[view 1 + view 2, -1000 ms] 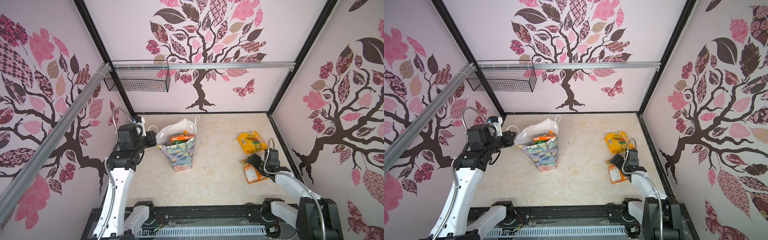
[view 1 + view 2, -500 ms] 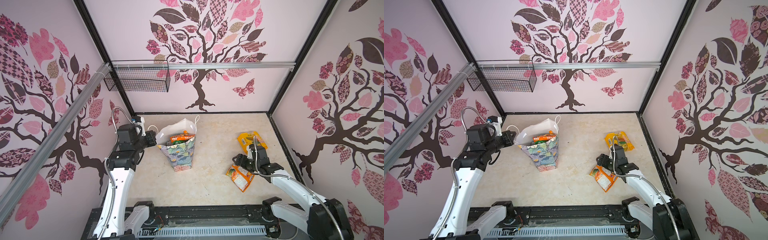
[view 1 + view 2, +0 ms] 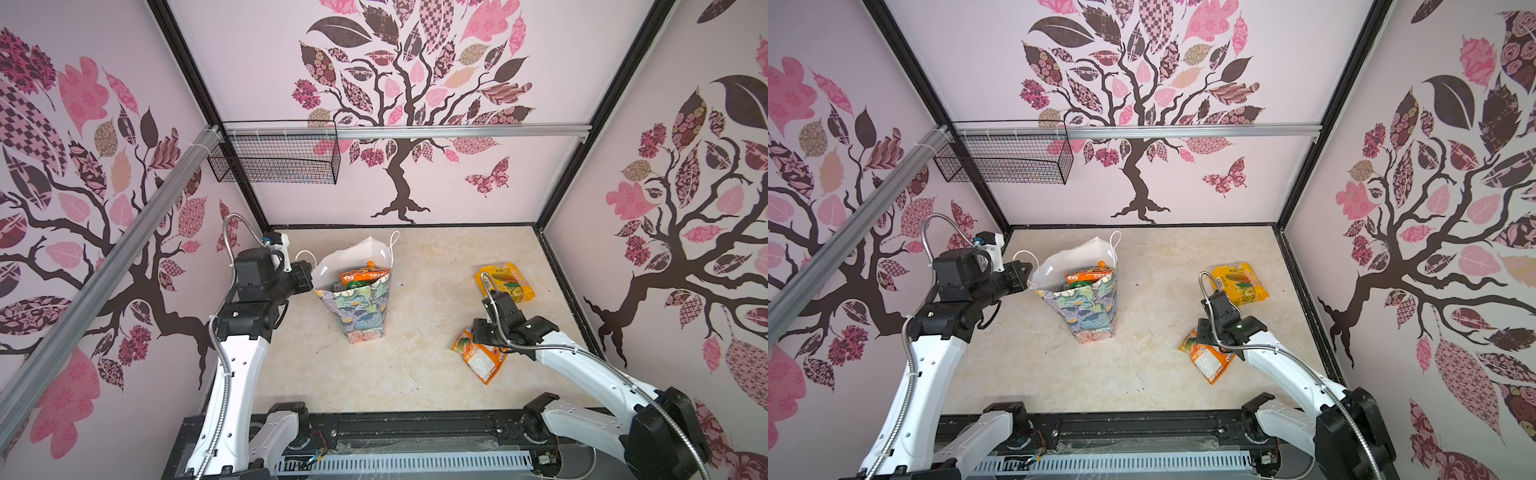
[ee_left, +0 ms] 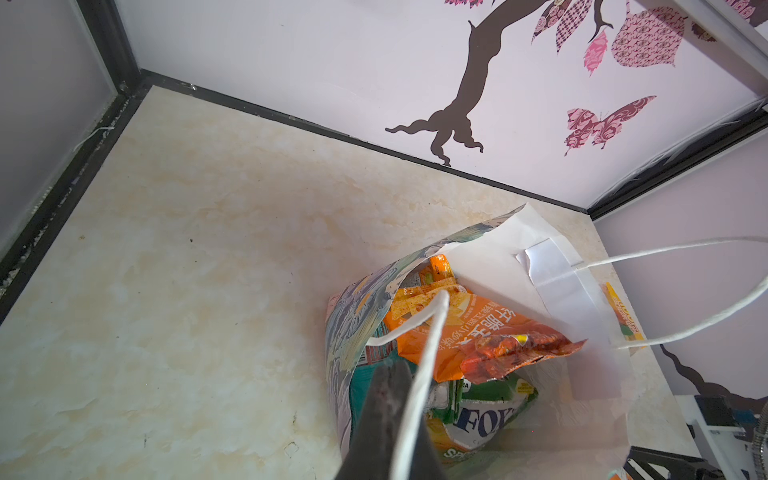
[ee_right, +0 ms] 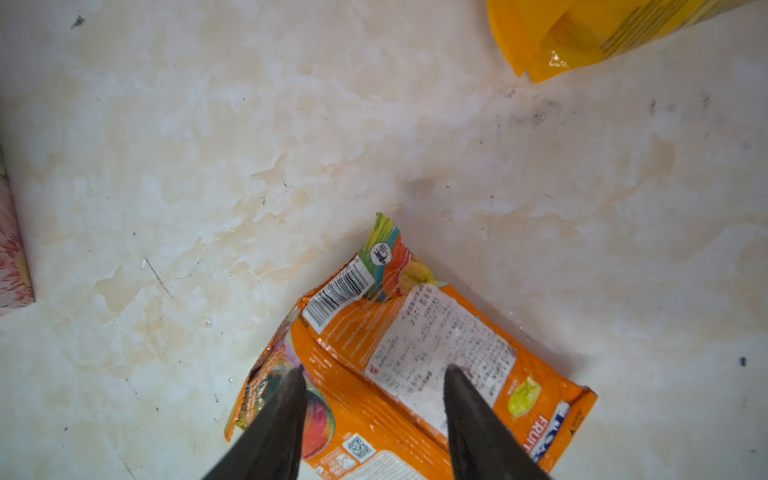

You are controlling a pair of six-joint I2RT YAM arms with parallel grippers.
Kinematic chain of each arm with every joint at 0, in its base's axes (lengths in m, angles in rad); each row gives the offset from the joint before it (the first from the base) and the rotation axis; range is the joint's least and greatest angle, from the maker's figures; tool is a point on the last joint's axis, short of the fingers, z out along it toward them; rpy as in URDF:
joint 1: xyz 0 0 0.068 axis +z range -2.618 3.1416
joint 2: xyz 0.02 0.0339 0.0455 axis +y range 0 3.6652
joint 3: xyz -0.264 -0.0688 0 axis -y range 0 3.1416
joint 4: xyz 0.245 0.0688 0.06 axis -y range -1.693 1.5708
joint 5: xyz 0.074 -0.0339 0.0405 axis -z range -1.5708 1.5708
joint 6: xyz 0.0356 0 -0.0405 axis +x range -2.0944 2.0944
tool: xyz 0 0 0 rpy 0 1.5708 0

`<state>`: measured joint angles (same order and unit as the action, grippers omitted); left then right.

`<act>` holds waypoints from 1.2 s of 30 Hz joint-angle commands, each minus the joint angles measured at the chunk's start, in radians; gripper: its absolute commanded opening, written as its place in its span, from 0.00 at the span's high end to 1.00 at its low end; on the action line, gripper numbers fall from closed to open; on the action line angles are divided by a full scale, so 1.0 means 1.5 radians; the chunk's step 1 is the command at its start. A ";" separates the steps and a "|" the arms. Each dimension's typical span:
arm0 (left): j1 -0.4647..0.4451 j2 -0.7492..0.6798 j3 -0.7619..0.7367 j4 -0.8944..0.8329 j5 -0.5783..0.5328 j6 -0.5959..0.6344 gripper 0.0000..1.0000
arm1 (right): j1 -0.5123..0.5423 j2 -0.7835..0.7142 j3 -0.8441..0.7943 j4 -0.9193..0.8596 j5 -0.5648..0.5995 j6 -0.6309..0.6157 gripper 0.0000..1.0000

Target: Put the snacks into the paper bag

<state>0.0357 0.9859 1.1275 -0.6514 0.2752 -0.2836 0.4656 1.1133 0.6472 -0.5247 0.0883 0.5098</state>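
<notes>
The paper bag [image 3: 361,307] [image 3: 1088,307] stands upright left of centre, mouth open. Inside it an orange snack [image 4: 478,332] lies over a green one [image 4: 486,415]. My left gripper [image 3: 305,274] [image 4: 395,374] is shut on the bag's white cord handle [image 4: 432,328], which drapes over it. An orange-and-white snack [image 3: 480,359] [image 5: 415,332] lies flat on the table at the right. My right gripper [image 3: 478,332] [image 5: 376,370] is over it, jaws apart, both tips above its surface. A yellow snack [image 3: 505,282] [image 5: 582,37] lies farther back.
A black wire basket [image 3: 274,160] hangs from an aluminium rail [image 3: 457,131] at the back left. Walls close in the table on three sides. The arms' black base rail [image 3: 395,424] runs along the front edge.
My right gripper has swung left from near the right wall; the orange-and-white snack has slid left and turned with it. Its jaws have narrowed. The left arm and bag have not moved.
</notes>
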 commanded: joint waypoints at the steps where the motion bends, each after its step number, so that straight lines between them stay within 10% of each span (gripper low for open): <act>1: 0.004 -0.005 -0.018 0.014 0.009 0.001 0.96 | 0.003 0.029 -0.001 0.003 -0.005 -0.021 0.48; 24: 0.005 -0.003 -0.016 0.014 0.009 0.002 0.96 | 0.023 0.107 -0.024 0.106 -0.022 -0.054 0.68; 36: 0.005 -0.002 -0.015 0.013 0.009 0.004 0.96 | 0.024 0.102 -0.010 0.127 0.018 -0.053 0.96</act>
<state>0.0395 0.9863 1.1275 -0.6514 0.2756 -0.2840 0.4965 1.2739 0.6209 -0.3504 0.0803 0.4305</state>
